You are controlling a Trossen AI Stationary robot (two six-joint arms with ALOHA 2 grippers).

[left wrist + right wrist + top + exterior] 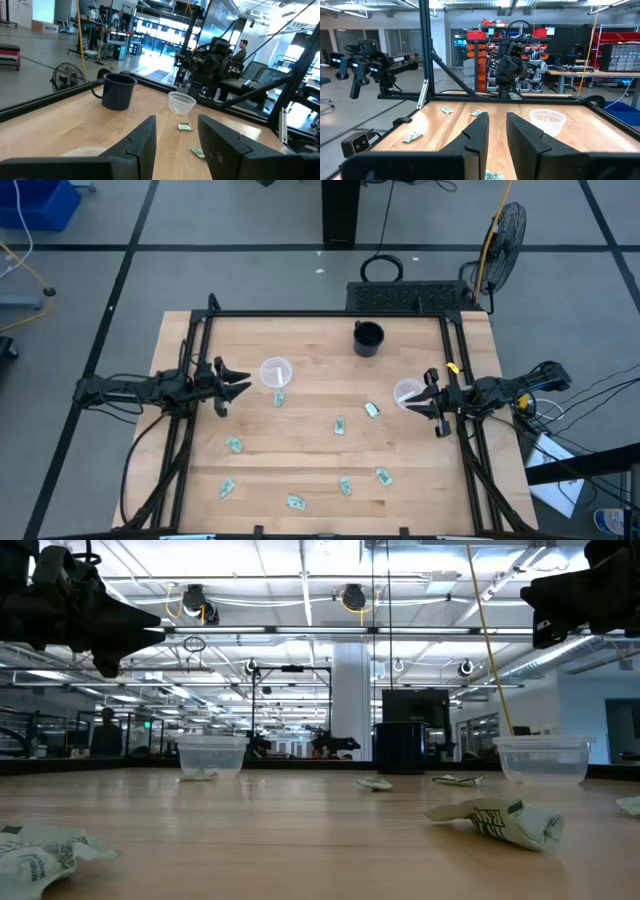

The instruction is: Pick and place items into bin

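High view, items (341,426) scattered (perhaps nine)

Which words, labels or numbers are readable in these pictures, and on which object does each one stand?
None can be read.
Wrapped pieces: dark print on the wrappers, too blurred to read.
Dark mug and clear cups: no label visible.

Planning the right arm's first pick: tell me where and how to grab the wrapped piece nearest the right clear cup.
Come straight down on the wrapped piece and pinch across its crumpled middle. It lies flat on the table, apart from the clear cup, so no side edge offers a hold. The right gripper hovers open nearby.
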